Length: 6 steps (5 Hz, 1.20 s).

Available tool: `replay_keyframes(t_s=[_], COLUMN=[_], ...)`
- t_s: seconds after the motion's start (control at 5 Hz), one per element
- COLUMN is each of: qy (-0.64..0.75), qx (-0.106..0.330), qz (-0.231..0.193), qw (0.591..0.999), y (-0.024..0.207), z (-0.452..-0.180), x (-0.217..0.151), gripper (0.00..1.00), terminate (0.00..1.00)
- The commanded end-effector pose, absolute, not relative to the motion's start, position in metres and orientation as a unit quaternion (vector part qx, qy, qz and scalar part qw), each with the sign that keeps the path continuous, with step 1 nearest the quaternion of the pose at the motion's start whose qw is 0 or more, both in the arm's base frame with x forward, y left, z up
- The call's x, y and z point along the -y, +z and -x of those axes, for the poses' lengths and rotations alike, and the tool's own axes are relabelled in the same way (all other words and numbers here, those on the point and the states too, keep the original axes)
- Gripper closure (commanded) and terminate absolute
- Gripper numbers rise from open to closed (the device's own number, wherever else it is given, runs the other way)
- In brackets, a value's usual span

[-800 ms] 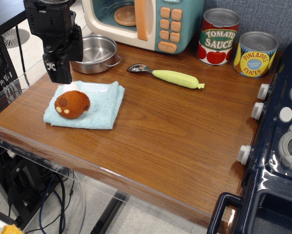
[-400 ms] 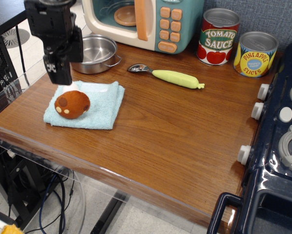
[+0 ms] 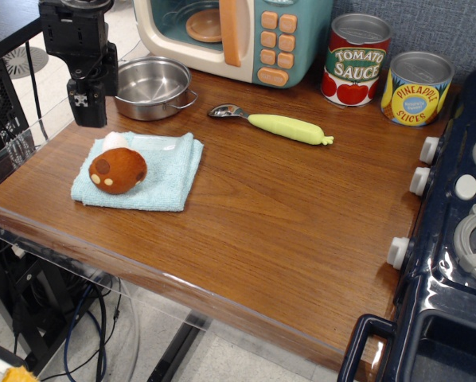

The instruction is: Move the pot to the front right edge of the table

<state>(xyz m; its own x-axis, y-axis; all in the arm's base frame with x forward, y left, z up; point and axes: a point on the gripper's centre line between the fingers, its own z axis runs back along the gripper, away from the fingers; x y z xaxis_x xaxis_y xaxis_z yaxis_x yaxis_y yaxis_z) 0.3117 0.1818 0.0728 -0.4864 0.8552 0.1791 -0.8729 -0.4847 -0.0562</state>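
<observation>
One pot (image 3: pixel 153 86) sits far left on table (image 3: pixel 286 215), beside microwave (image 3: pixel 234 32), untouched. Your gripper (image 3: pixel 87 111) hovers just left of pot, empty; jaw opening hidden, cannot tell. Near-right corner beside stove (image 3: pixel 453 239) free for placing.

The black robot gripper (image 3: pixel 87 115) hides the shiny steel pot's (image 3: pixel 153 86) nine o'clock rim; its jaw state is unreadable. The toy microwave (image 3: pixel 238 36) is cut off at twelve o'clock, the dark blue stove (image 3: pixel 453 239) at three.

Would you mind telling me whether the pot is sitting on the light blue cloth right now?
No, the pot rests directly on the table in front of the toy microwave, apart from the cloth.
</observation>
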Motion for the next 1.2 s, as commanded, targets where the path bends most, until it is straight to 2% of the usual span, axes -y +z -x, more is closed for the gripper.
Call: replay_keyframes(t_s=[0.0, 0.2, 0.6, 0.8, 1.0], qy=[0.863, 0.854, 0.833, 0.828, 0.829], qx=[0.13, 0.125, 0.104, 0.105, 0.112], qz=[-0.052, -0.037, -0.024, -0.033, -0.032], qw=[0.485, 0.503, 0.544, 0.549, 0.547], y=[0.076, 0.07, 0.056, 0.051, 0.049], z=[-0.345, -0.361, -0.371, -0.373, -0.373], x=[-0.217, -0.214, -0.203, -0.202, -0.201], gripper=[0.0, 0.0, 0.0, 1.0, 1.0], terminate=[0.0, 0.0, 0.0, 0.0, 0.0])
